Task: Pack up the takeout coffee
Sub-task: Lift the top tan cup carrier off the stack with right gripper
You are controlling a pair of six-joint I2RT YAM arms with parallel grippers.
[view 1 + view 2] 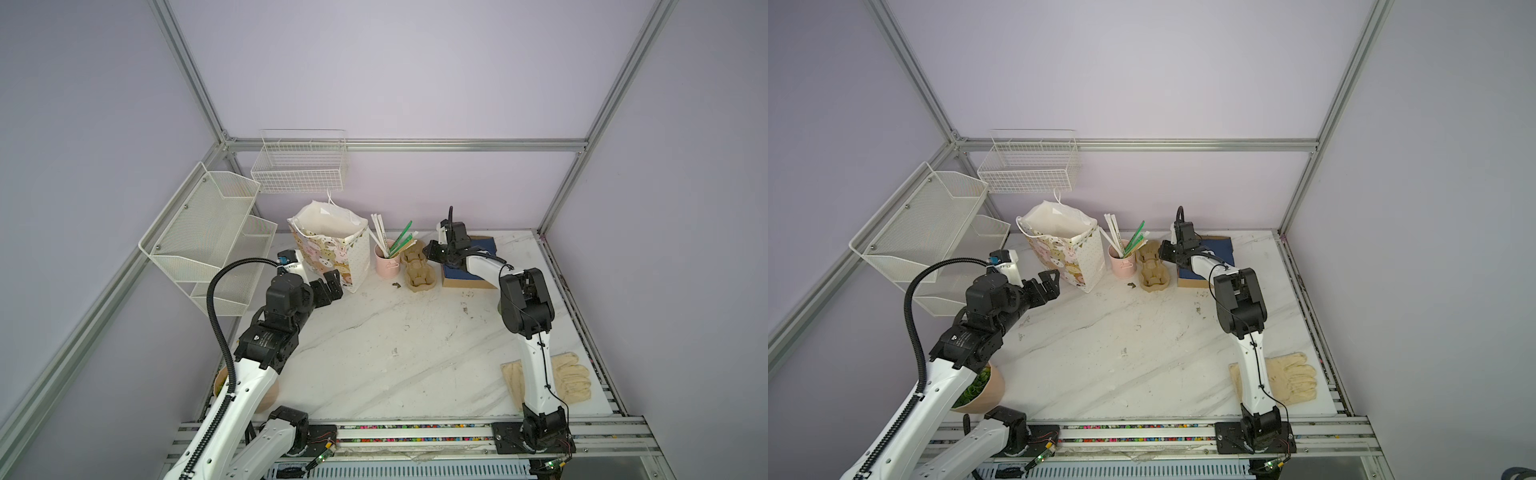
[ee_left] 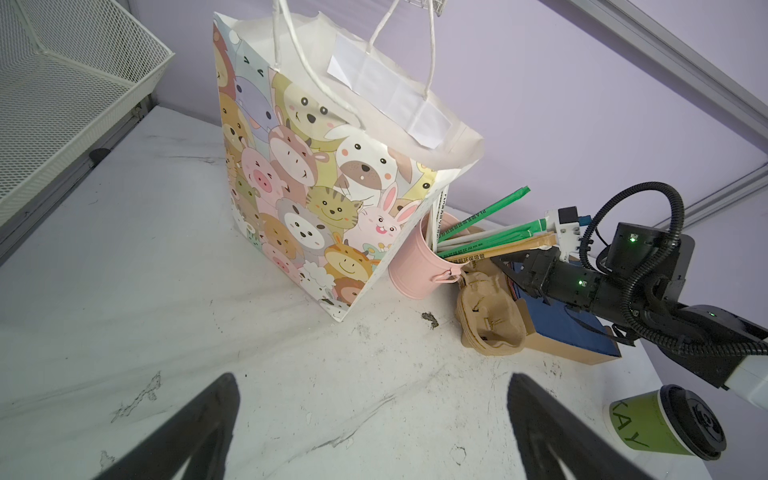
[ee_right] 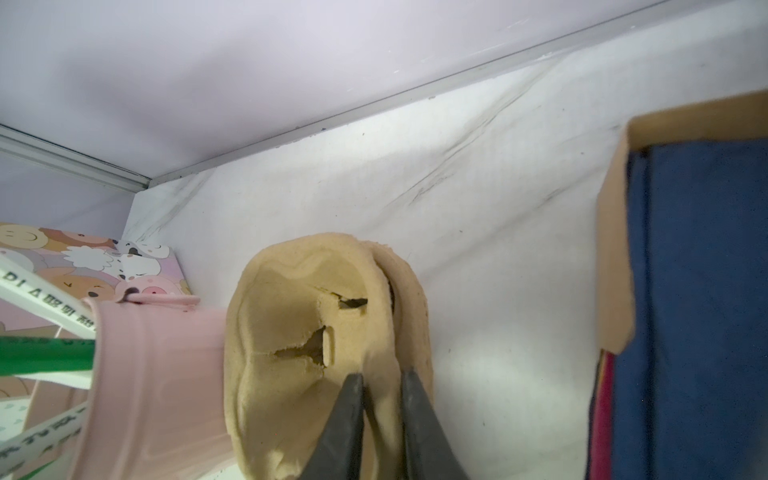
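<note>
The takeout coffee (image 2: 660, 424), an olive-green paper cup with pale lettering and a black lid, shows only in the left wrist view, on the table beside the right arm; in both top views that arm hides it. My right gripper (image 3: 382, 374) is at the back of the table (image 1: 374, 353). Its jaws pinch the side wall of the tan pulp cup tray (image 3: 291, 332) (image 1: 417, 270), next to the pink mug of straws (image 1: 387, 264). My left gripper (image 2: 370, 378) (image 1: 330, 286) hangs wide open and empty over the table, in front of the cartoon-animal paper bag (image 2: 311, 187) (image 1: 332, 245).
A cardboard box with a blue top (image 1: 469, 274) lies under the right wrist. A cream work glove (image 1: 569, 378) lies at the front right, a potted plant (image 1: 984, 386) at the front left. White mesh shelves (image 1: 208, 241) and a wire basket (image 1: 299, 166) hang on the left and back walls.
</note>
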